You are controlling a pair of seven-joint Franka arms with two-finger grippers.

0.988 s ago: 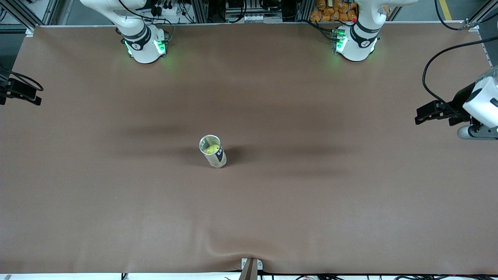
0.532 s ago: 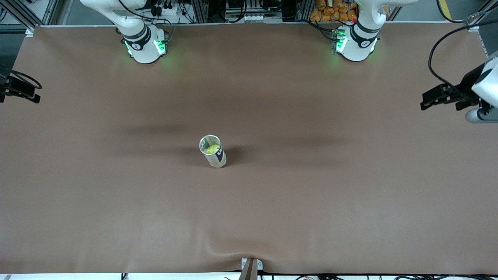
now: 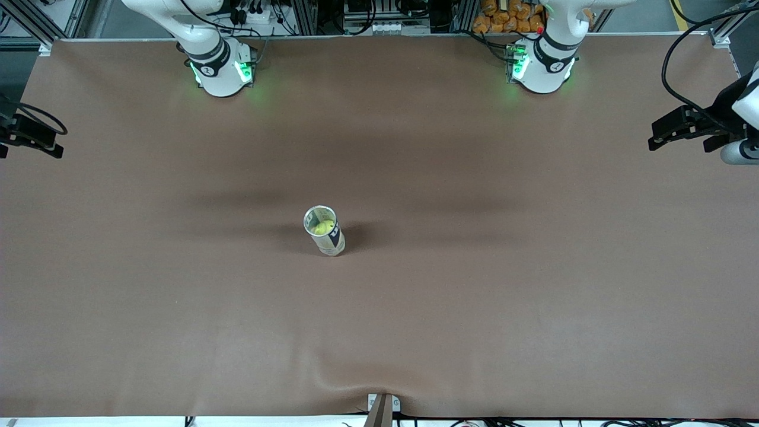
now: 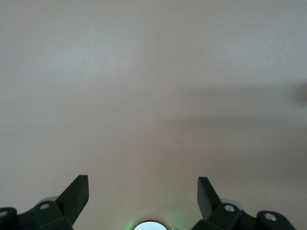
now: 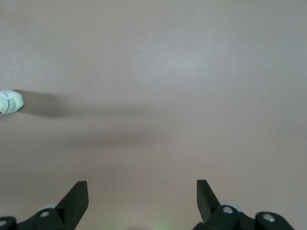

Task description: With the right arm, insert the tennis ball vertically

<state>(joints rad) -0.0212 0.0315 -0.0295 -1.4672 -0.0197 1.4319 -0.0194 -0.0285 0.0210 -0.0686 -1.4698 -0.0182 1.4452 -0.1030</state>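
A clear tennis ball can (image 3: 328, 237) with a dark label stands upright in the middle of the table. A yellow-green tennis ball (image 3: 324, 227) lies inside it, seen through the open top. My right gripper (image 5: 142, 194) is open and holds nothing, and only bare table shows between its fingers. The can (image 5: 9, 101) shows at the edge of the right wrist view, well away from the fingers. My left gripper (image 4: 143, 191) is open over bare table too. Both hands hang at the table's ends: the right arm's (image 3: 26, 137) and the left arm's (image 3: 744, 101).
The brown table cover (image 3: 474, 296) has a small wrinkle near the front edge by a clamp (image 3: 382, 408). The two arm bases (image 3: 222, 71) (image 3: 542, 68) stand along the edge farthest from the front camera. Cables hang by the left arm's hand.
The left arm's hand has drawn away toward the bases' side of the table at its own end. The right arm's hand has barely shifted. The can and ball have not moved.
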